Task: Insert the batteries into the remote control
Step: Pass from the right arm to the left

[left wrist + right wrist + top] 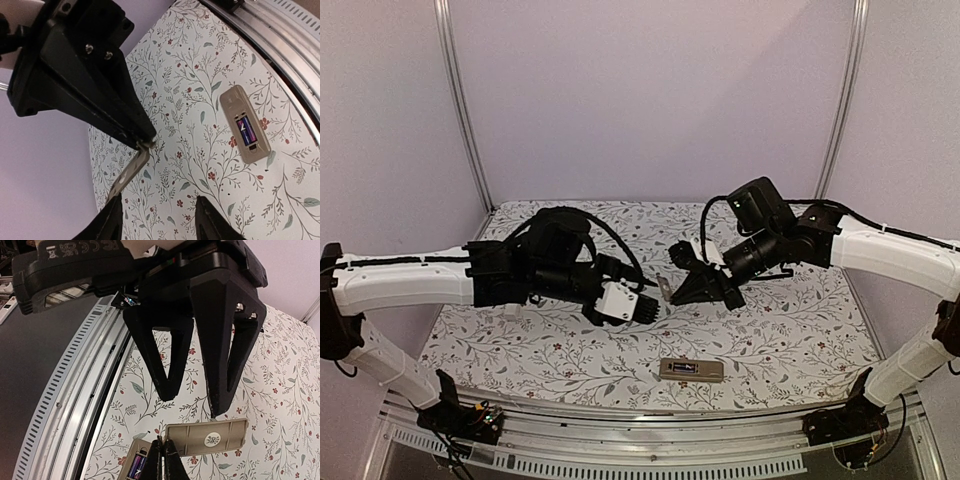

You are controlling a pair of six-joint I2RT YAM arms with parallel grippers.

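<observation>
The tan remote control lies face down near the table's front edge, its battery bay uncovered. Dark purple batteries lie in that bay, also seen as batteries in the right wrist view. My right gripper is shut on one end of the tan battery cover and holds it in the air above the table. My left gripper is open, facing the right gripper. The cover, seen edge-on, reaches its left finger. The other finger is clear of the cover.
A metal rail runs along the table's front edge just beyond the remote. The floral tablecloth covers the table, and pale walls close it in at the back and sides.
</observation>
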